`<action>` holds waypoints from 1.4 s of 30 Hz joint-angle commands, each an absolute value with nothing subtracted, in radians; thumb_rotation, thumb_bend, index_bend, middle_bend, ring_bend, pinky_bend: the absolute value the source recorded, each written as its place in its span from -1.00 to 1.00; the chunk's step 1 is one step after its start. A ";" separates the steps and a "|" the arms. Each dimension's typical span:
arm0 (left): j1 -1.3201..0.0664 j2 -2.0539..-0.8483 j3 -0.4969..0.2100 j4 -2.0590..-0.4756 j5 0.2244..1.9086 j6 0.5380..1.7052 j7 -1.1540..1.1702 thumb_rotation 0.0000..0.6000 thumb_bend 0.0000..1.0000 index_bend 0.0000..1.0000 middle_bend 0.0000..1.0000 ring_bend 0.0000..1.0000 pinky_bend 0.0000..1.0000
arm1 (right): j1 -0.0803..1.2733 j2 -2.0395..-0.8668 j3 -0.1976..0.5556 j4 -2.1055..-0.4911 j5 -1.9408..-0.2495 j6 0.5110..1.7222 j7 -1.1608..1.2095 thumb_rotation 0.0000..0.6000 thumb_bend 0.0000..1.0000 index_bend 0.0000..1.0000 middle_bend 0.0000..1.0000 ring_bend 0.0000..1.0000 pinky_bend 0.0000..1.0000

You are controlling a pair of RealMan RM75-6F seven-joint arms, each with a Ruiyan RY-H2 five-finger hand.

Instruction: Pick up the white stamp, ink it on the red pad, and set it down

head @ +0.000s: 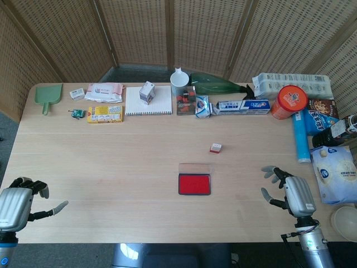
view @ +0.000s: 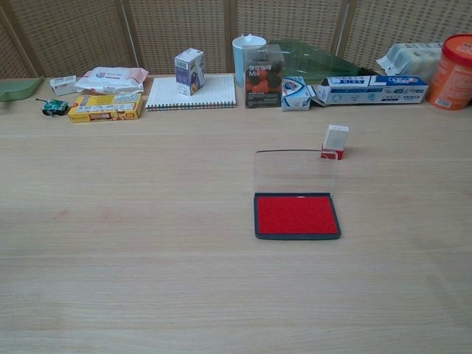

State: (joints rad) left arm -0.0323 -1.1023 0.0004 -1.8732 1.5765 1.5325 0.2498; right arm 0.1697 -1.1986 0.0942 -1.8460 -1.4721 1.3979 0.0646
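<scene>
right hand empty, fingers apart | left hand likewise | white stamp upright behind red pad

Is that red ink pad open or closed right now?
Open. The ink pad shows its bare red surface, and in the chest view its clear lid stands raised behind it.

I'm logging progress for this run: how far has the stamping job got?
Nothing looks done yet. The white stamp stands upright on the table, beyond the red pad, whose clear lid is open. Nothing is in hand: the left hand and right hand both rest empty near the table's front edge. Picking up, inking and setting down are all left.
</scene>
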 commanded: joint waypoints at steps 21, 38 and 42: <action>-0.034 -1.102 0.001 -1.869 1.581 1.531 0.246 -0.13 -0.89 0.27 0.21 0.07 -0.39 | 0.279 -1.210 0.200 -1.844 -1.462 1.330 0.152 1.00 -0.30 -0.36 0.32 0.60 0.51; -0.071 -1.131 -0.020 -1.806 1.521 1.466 0.216 -0.11 -0.89 0.27 0.21 0.07 -0.39 | 0.648 -1.281 0.384 -1.735 -1.021 0.924 -0.054 1.00 -0.30 -0.17 1.00 1.00 1.00; -0.088 -1.144 -0.028 -1.786 1.501 1.439 0.212 -0.12 -0.89 0.27 0.21 0.07 -0.39 | 0.757 -1.318 0.371 -1.653 -0.844 0.850 -0.202 1.00 -0.30 -0.16 1.00 1.00 1.00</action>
State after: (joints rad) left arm -0.0839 -1.1403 -0.0256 -1.7900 1.5053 1.4439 0.2131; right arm 0.6667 -1.2825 0.3678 -1.7224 -0.9660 0.9197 -0.0944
